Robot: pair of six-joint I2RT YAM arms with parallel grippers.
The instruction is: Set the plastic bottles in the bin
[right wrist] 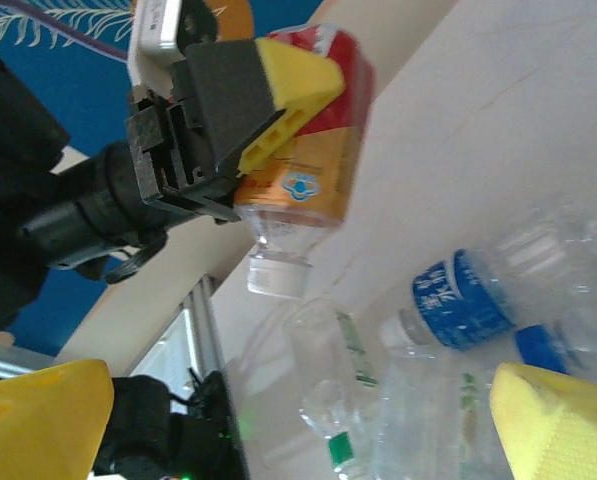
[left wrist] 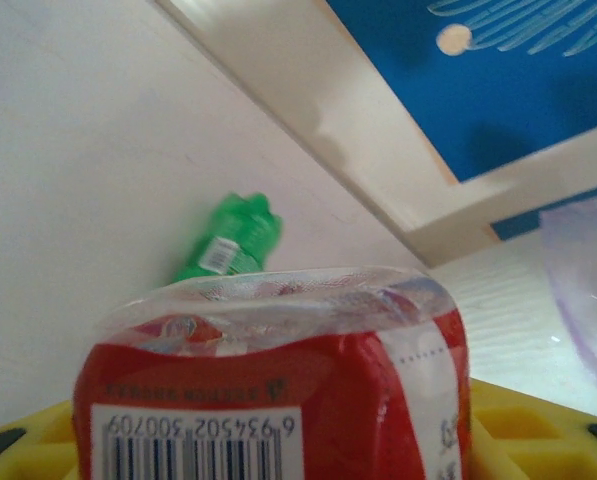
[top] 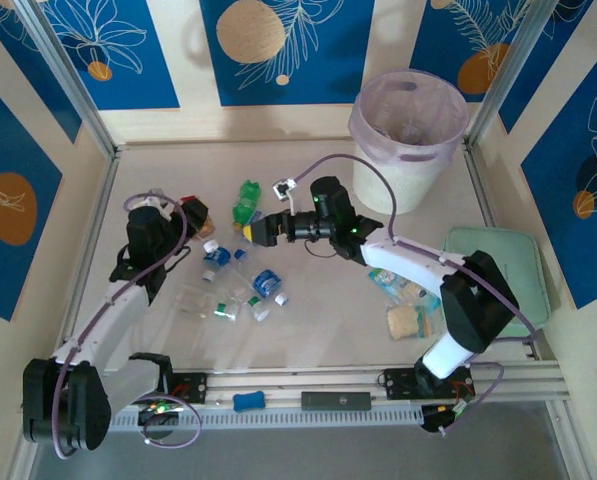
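The red-labelled bottle [left wrist: 278,400] sat pinched crosswise in the left claw [right wrist: 303,105], the bin [top: 414,182] well off to its right; the right claw [top: 256,232] hung spread over loose bottles [top: 265,283].

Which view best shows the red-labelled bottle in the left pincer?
The right wrist view: the red-labelled bottle shows almost whole, neck and cap included, clamped in the left pincer. The left wrist view crops it to label and barcode. The top view gives a small red patch at the pincer.
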